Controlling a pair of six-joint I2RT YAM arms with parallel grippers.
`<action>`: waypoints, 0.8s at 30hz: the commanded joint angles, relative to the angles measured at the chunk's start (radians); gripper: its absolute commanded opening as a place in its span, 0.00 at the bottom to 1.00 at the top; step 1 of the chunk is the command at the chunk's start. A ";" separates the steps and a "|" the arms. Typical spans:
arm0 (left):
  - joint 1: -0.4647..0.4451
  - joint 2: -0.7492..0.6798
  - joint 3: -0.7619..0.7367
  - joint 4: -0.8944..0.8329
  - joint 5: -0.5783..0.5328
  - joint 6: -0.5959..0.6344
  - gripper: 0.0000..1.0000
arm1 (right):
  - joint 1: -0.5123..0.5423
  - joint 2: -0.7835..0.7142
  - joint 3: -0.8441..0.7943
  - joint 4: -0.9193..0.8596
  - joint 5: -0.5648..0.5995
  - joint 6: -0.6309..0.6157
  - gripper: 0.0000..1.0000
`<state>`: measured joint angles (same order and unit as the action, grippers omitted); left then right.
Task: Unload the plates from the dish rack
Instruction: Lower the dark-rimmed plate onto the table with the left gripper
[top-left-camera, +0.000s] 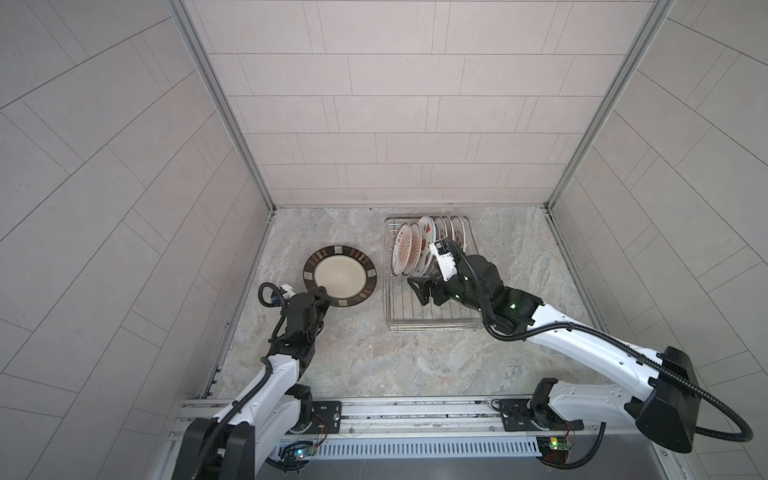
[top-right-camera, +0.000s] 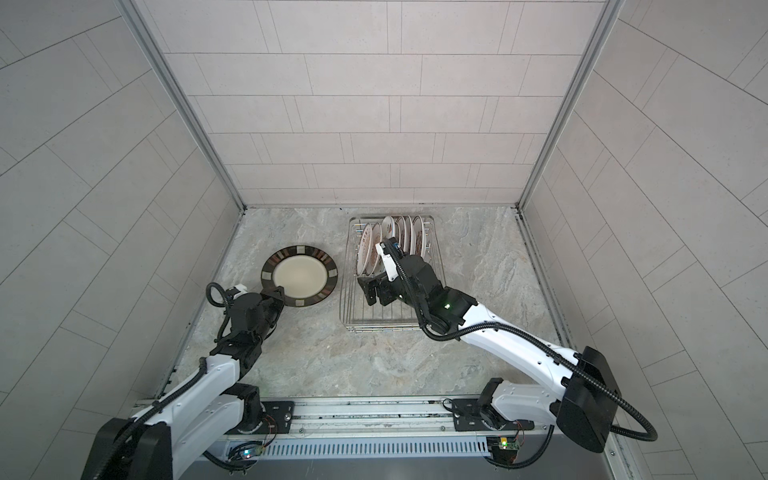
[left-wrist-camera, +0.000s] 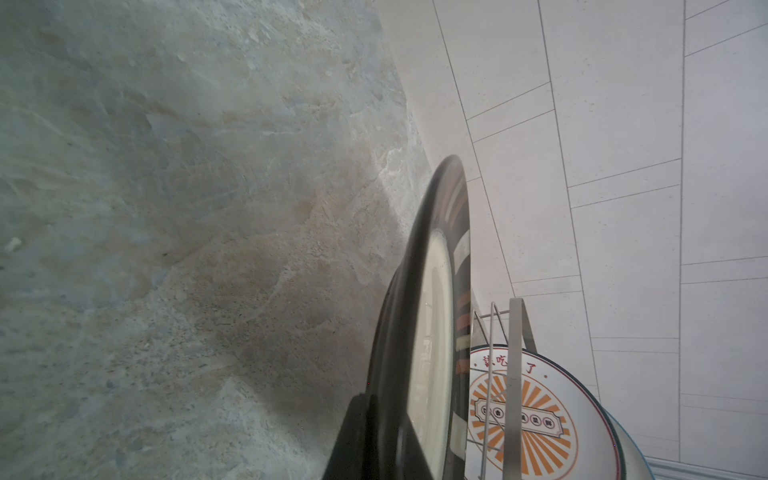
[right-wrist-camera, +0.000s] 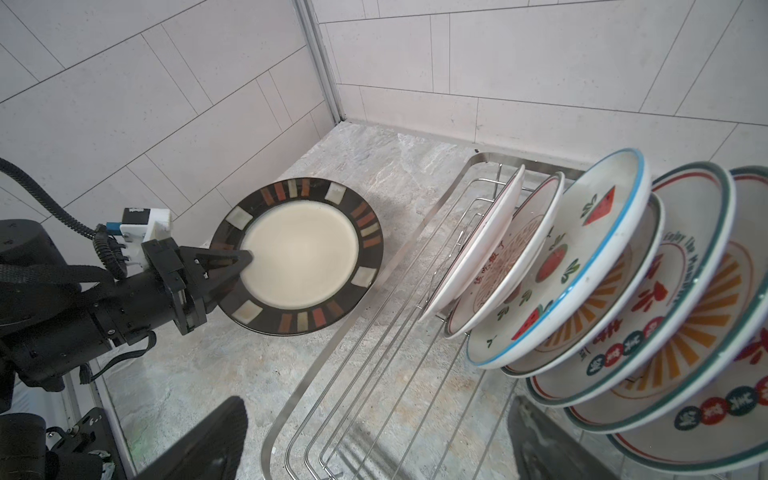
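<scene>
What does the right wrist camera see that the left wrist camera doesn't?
Only the right wrist view shows the leaning row of plates with a watermelon plate among them, and the right gripper open over the dish rack. Only the left wrist view shows the dark-rimmed plate's black underside, edge-on, and a sunburst plate face-on behind the rack's wires. Both show the held plate, the rack, the marble counter and the tiled walls.

Grey marbled tabletop (top-left-camera: 374, 353), pale tiled walls (top-left-camera: 395, 104), aluminium rail (top-left-camera: 415, 409)
</scene>
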<state>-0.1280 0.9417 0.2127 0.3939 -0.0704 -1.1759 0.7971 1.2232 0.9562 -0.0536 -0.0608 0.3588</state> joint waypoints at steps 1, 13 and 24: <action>0.012 0.031 0.035 0.247 -0.036 -0.014 0.00 | 0.009 0.033 0.038 -0.004 0.012 -0.017 0.99; 0.048 0.204 0.069 0.321 -0.047 0.005 0.00 | 0.088 0.244 0.213 -0.095 0.013 -0.060 0.98; 0.117 0.372 0.124 0.369 -0.109 0.023 0.00 | 0.106 0.399 0.326 -0.092 -0.034 -0.060 0.98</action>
<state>-0.0246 1.3079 0.2596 0.6086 -0.1051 -1.1542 0.8967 1.5913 1.2491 -0.1558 -0.0692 0.3103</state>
